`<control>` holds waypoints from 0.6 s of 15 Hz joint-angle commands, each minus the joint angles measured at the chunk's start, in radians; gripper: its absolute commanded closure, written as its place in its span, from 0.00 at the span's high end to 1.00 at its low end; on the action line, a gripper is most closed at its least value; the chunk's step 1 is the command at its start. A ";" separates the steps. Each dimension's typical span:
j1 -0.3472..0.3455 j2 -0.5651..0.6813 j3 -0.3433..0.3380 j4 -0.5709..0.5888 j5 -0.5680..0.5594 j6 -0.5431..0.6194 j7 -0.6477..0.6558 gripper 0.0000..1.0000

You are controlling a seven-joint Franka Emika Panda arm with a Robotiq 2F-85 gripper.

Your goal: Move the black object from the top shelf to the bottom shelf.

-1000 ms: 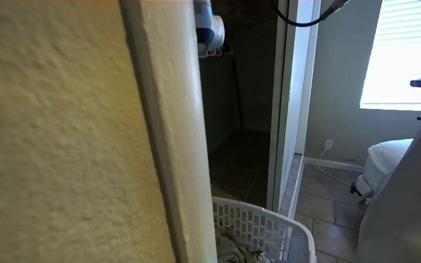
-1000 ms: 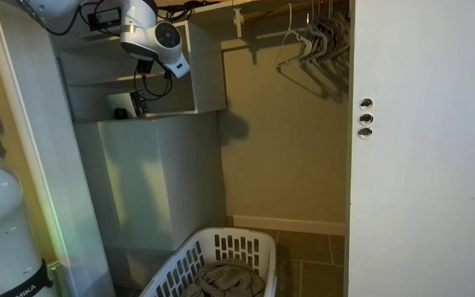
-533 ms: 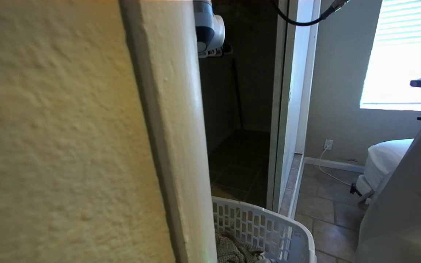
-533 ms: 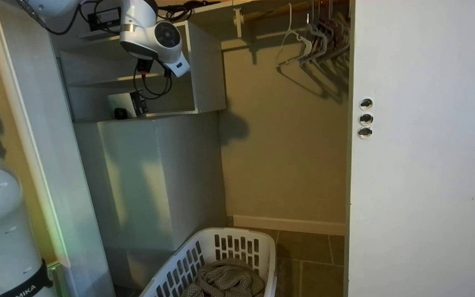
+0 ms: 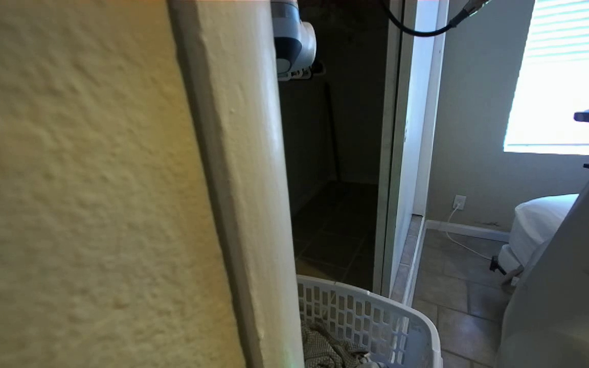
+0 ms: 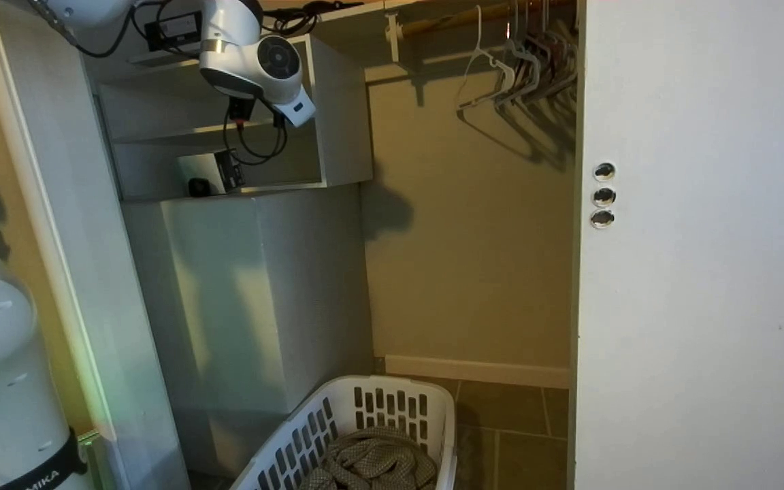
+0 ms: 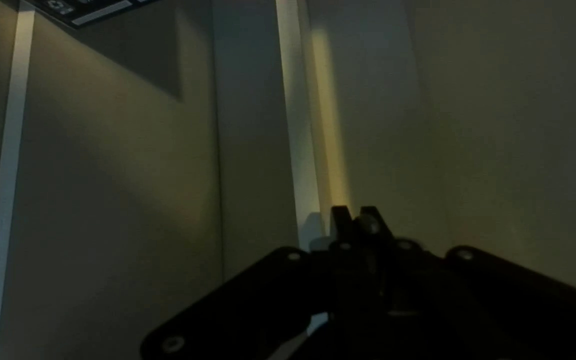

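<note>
Wrist view: gripper (image 7: 355, 215) clenched, tips together below centre; any hold too dark to tell. In an exterior view, upper left: small black object (image 6: 199, 187) on lower shelf (image 6: 290, 186), before pale box (image 6: 194, 166); black box (image 6: 181, 27) higher. Task's one unclear.

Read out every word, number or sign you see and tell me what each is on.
"MIKA", cut off by the picture's edge: black band on the robot arm.
Recycling symbol: dark printed surface, wrist view; its other marks unreadable.
Black block: label too small.
Shelf box: print too small.
</note>
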 commanded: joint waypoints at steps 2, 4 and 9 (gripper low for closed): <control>-0.023 -0.031 -0.026 -0.028 0.059 -0.052 -0.109 0.02; -0.032 -0.041 -0.037 -0.041 0.054 -0.087 -0.126 0.02; -0.050 -0.095 -0.065 -0.109 0.031 -0.243 -0.163 0.02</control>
